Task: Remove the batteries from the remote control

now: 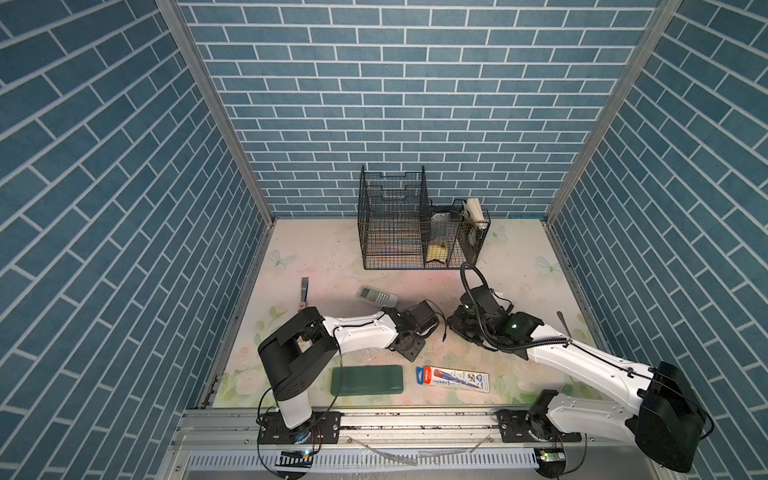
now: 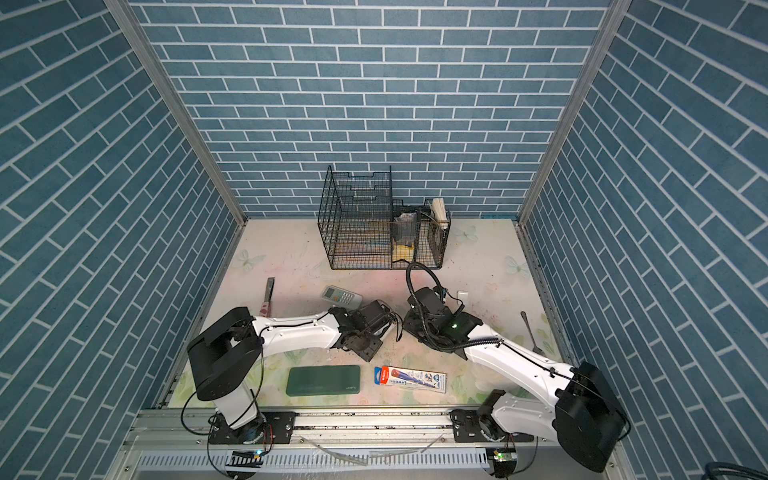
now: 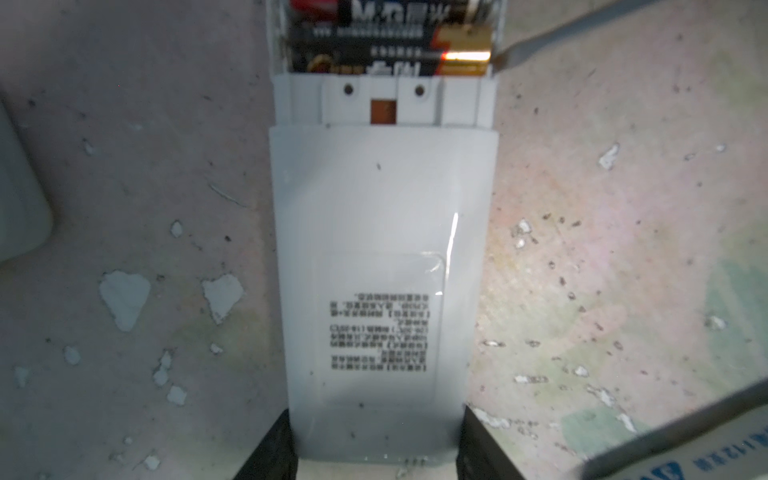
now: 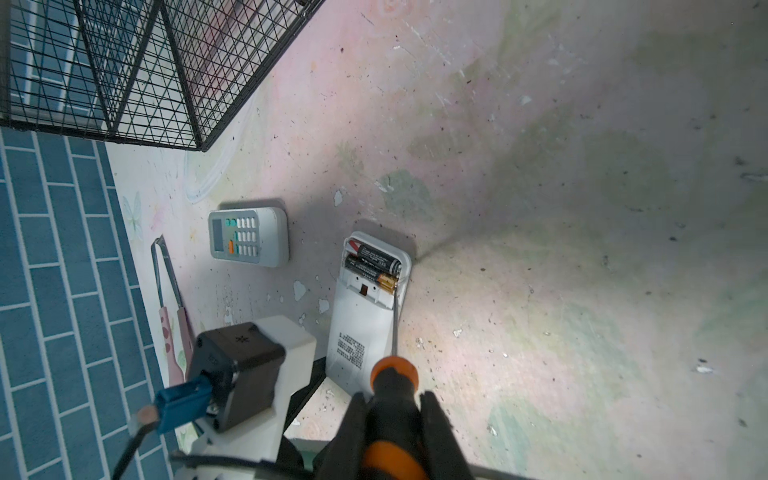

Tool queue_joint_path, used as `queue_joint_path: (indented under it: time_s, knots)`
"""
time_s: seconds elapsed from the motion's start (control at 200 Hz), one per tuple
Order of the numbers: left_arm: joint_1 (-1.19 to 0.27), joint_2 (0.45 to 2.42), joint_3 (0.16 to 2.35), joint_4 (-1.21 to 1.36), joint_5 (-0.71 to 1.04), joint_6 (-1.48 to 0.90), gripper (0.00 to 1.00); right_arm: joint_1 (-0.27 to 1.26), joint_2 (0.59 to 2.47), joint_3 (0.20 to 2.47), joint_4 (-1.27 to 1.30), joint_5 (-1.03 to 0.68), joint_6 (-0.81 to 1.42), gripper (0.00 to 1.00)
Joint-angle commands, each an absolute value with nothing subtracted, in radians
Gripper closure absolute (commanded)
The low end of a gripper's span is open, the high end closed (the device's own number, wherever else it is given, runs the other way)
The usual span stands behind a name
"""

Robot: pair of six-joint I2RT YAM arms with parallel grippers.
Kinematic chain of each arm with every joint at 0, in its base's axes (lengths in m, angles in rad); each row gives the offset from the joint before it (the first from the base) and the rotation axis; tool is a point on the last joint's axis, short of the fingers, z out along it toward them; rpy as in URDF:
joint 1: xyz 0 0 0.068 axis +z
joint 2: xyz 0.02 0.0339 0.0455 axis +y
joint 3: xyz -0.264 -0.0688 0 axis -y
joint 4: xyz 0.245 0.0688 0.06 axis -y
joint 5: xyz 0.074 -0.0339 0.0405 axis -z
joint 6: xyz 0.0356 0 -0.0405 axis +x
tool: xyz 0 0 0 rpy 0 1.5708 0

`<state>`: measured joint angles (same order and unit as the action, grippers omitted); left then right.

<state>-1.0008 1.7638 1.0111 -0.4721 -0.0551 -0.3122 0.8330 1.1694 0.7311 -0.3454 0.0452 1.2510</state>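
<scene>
Prying is the step in hand: the left gripper (image 3: 376, 451) is clamped on the tail of the white remote control (image 3: 380, 249), which lies face down with its back open; the right gripper (image 4: 392, 417) is closed on the screwdriver (image 4: 395, 374), whose tip sits at the coppery end of the nearer of the two batteries (image 4: 372, 266) seated inside; the next move, I judge, calls for a gentle upward lever without slipping.

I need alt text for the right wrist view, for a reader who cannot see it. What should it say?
The right gripper clamps an orange-and-black screwdriver, whose tip sits at the edge of the open compartment of a white remote, beside the gold end of one of two batteries. A second remote lies face up nearby; a wire basket stands further back.
</scene>
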Motion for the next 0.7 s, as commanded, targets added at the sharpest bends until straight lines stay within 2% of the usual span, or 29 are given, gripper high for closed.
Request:
queue_joint_path:
  time_s: [0.0,0.695]
  knots:
    - [-1.034,1.875,0.953,-0.545,-0.021,-0.269,0.83,0.837,1.134,0.810,-0.273,0.073,1.247,1.00]
    - [-1.034,1.895,0.948,-0.547,-0.023,-0.269,0.85,0.836,1.099,0.819,-0.325,0.096,1.249,1.00]
